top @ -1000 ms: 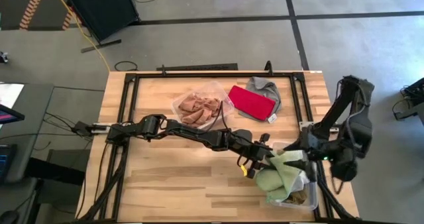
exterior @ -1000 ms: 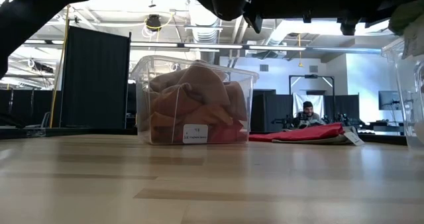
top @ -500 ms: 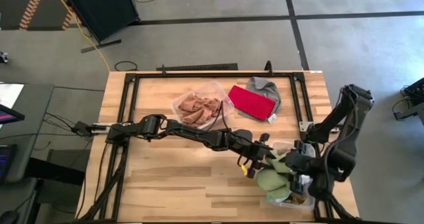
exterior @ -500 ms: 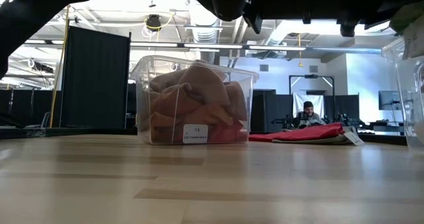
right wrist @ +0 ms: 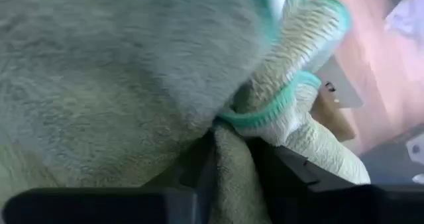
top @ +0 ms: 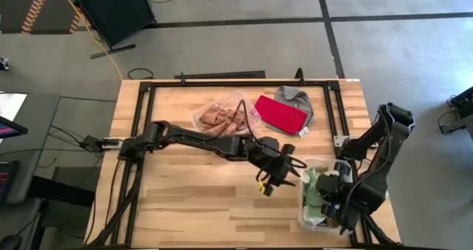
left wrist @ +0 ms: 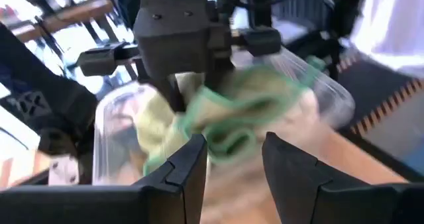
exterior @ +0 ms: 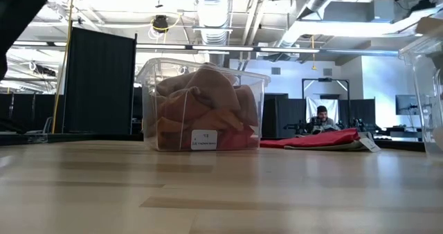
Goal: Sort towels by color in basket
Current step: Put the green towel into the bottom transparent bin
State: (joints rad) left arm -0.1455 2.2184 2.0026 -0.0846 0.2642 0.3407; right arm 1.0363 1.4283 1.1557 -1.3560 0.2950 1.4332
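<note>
Inside clear bin (top: pixel 304 214), right fingers (right wrist: pixel 232 159) grip pale green towel (top: pixel 313 193)

A pale wooden table (top: pixel 185 198) with a black frame along its edges fills the middle of the high view. Just above centre stands a clear plastic bin (top: pixel 224 117) holding rust-orange and tan-brown towels; in the low view the same bin (exterior: pixel 202 106) sits left of centre, a small white label on its front wall. To its right a red towel (top: pixel 281 114) lies flat, overlapping a grey towel (top: pixel 295 100) toward the upper right. At the lower right a second clear bin (top: pixel 304 213) rests on the wood, with a pale green towel (top: pixel 313 193) in it.
</note>
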